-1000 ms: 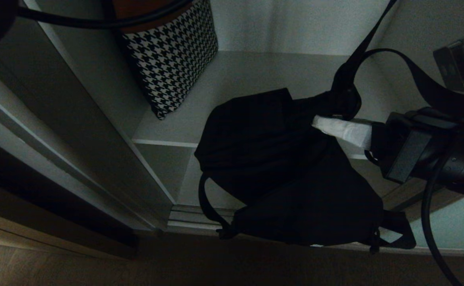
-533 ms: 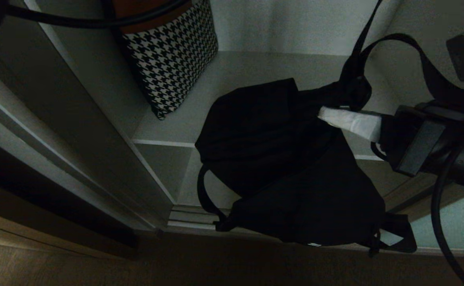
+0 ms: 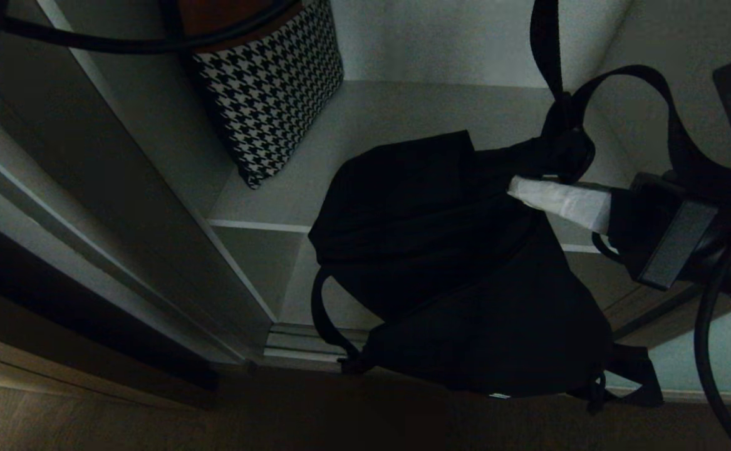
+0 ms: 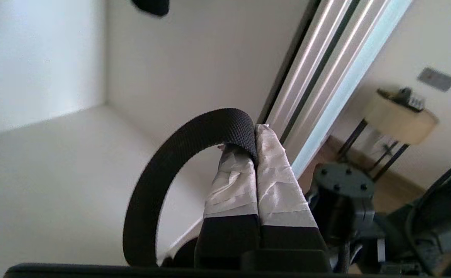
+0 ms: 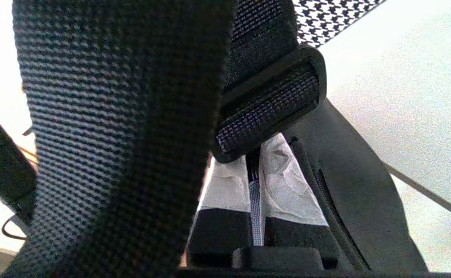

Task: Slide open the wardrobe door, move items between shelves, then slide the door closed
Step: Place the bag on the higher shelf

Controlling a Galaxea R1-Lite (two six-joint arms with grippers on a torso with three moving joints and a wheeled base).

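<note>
One soft black fabric bundle point(image 3: 453, 263)

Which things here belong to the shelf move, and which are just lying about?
Job:
- black backpack, hanging
- its strap, pinched by left end effector
- right end effector, shut on its webbing
- shelf
- sliding door

Lying about:
- houndstooth bag
- side table

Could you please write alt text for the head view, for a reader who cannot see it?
A black backpack hangs in front of an open wardrobe, held at its top by the right gripper, whose white-taped fingers are shut on the bag's webbing. Behind it, a houndstooth cushion leans on a pale shelf; strap loops rise upward.
</note>
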